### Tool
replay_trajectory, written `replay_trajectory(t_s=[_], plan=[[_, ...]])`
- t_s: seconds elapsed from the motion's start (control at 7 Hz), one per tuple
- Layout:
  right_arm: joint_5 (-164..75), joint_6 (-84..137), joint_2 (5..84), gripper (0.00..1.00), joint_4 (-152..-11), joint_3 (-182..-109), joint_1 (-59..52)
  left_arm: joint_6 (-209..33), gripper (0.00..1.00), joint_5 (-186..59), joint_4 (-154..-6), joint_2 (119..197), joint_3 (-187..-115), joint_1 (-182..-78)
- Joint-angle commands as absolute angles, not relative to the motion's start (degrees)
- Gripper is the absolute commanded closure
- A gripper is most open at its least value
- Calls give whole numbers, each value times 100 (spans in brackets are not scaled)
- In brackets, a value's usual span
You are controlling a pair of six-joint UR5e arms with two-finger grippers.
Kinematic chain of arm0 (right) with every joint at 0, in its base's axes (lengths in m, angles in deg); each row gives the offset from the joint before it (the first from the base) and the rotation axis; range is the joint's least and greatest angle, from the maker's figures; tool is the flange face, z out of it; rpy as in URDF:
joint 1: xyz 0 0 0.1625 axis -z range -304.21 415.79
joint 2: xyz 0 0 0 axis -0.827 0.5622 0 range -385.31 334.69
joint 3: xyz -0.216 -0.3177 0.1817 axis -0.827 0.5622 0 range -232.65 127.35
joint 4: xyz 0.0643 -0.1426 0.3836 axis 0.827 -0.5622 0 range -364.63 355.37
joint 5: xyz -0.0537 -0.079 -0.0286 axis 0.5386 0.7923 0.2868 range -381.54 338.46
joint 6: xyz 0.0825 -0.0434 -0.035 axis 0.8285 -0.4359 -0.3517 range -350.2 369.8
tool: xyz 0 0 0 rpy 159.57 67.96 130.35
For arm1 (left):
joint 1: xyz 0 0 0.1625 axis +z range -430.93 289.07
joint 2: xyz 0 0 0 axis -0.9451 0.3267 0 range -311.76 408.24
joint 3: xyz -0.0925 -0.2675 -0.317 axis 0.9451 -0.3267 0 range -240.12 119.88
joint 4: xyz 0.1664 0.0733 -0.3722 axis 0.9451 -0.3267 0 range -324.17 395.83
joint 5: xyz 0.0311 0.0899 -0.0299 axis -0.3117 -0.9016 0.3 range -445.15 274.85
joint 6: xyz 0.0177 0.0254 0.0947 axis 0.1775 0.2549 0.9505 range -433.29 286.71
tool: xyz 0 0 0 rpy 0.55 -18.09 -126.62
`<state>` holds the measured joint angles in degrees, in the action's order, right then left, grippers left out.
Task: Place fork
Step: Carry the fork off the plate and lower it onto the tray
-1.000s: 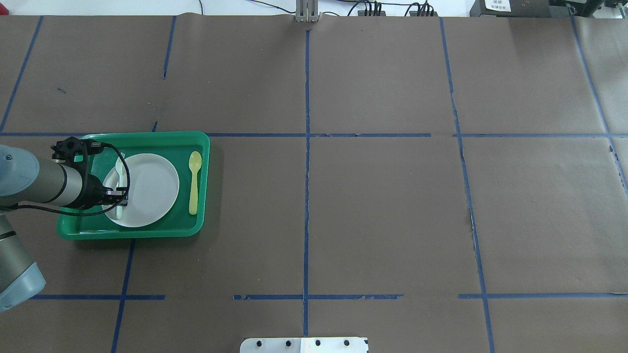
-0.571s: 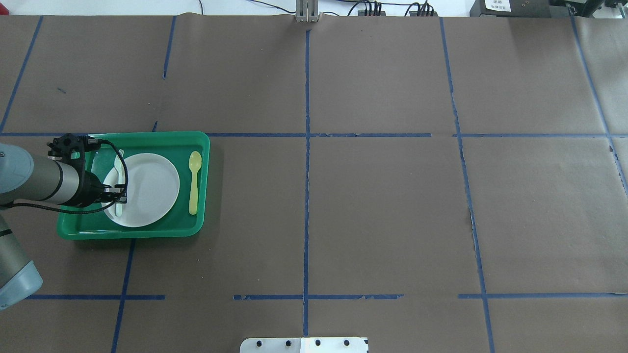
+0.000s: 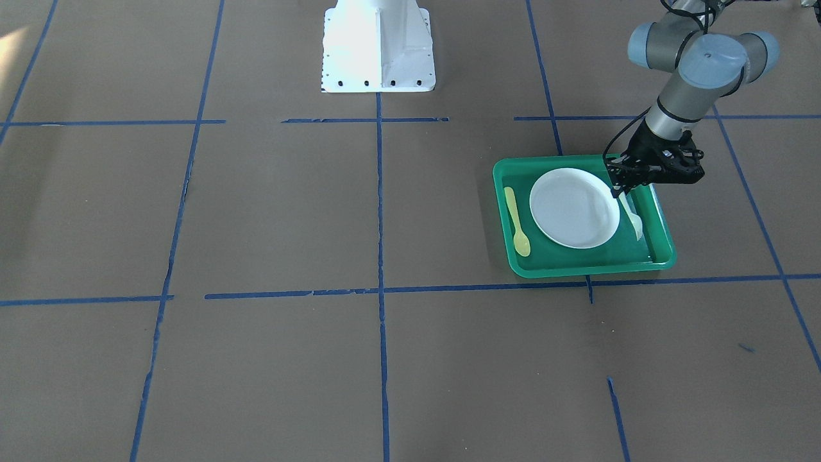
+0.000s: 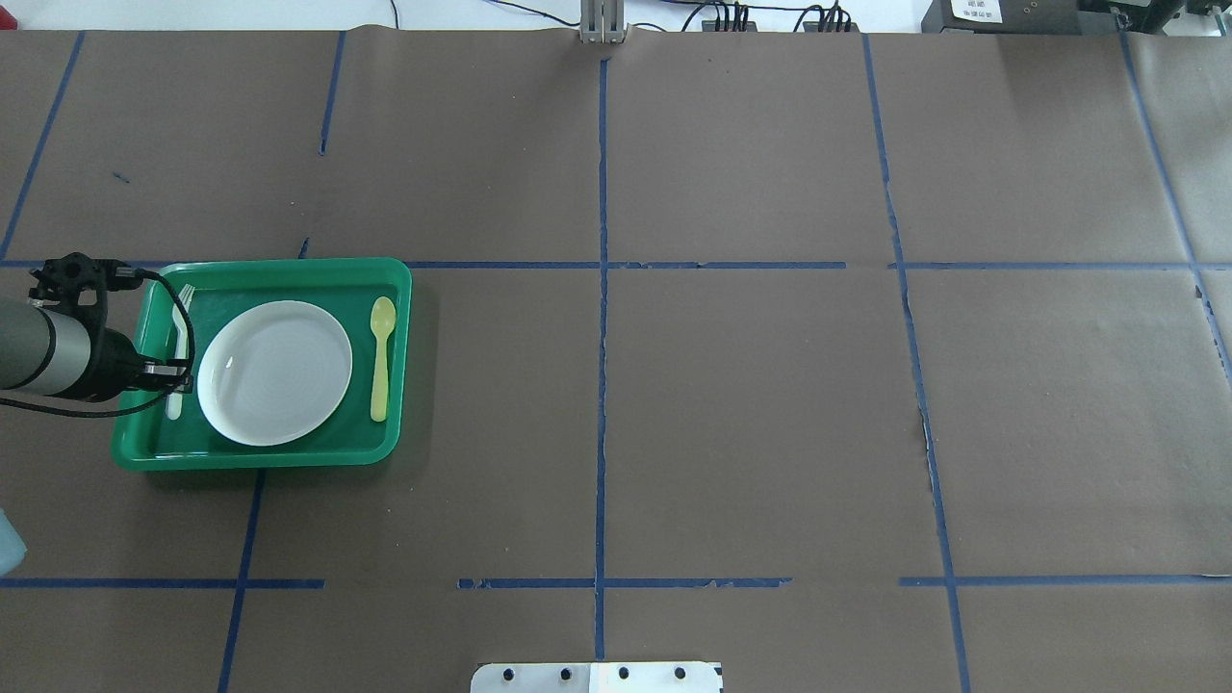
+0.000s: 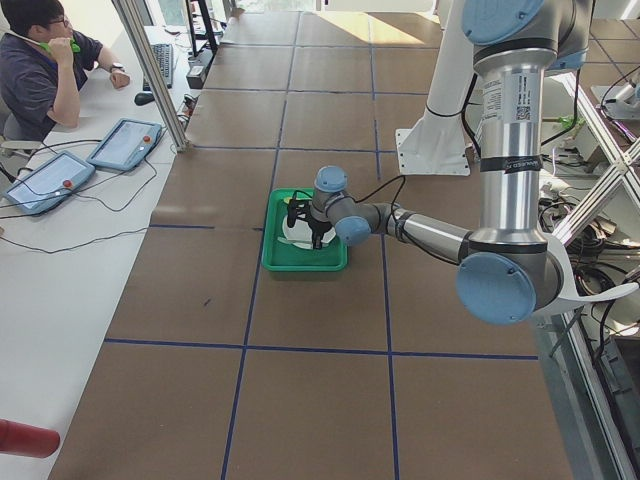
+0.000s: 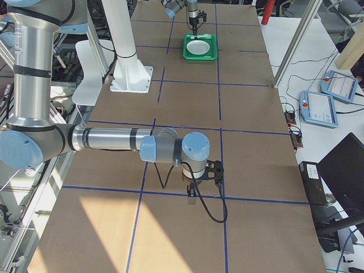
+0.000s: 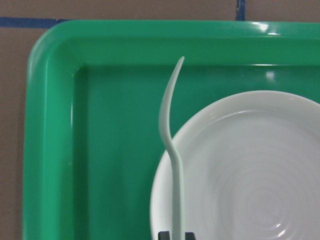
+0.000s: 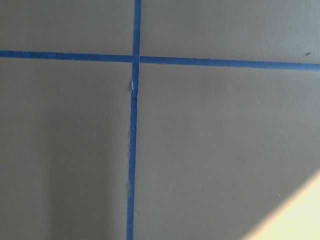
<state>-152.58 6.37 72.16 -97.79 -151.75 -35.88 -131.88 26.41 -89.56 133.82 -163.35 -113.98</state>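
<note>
The fork (image 4: 179, 332) is gripped at its handle by the left hand (image 4: 178, 377), beside the white plate (image 4: 274, 372), over the green tray (image 4: 289, 274). The right hand (image 6: 192, 196): empty; whether it is open or closed cannot be told.

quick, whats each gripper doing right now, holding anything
Left gripper: closed on the fork, gripping its handle.
Right gripper: holding nothing; open or closed cannot be told, only a side view shows it.

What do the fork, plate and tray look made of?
The fork: likely thin plastic, milky white, matte, curved profile. The plate: white, probably plastic, though ceramic is possible; faint concentric rings, soft sheen. The tray: green moulded plastic, glossy; highlights on its rounded rim.
</note>
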Motion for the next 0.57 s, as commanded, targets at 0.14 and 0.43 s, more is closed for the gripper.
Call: replay_trajectory(t_s=[0.14, 0.43], plan=[[-15258, 637, 7216, 0, -9779, -15171, -3588, -13076, 0, 2629, -8951, 13394, -16234, -11400], [-15258, 637, 7216, 0, -9779, -15179, -3588, -13025, 0, 2769, -8951, 13289, -16348, -11608]])
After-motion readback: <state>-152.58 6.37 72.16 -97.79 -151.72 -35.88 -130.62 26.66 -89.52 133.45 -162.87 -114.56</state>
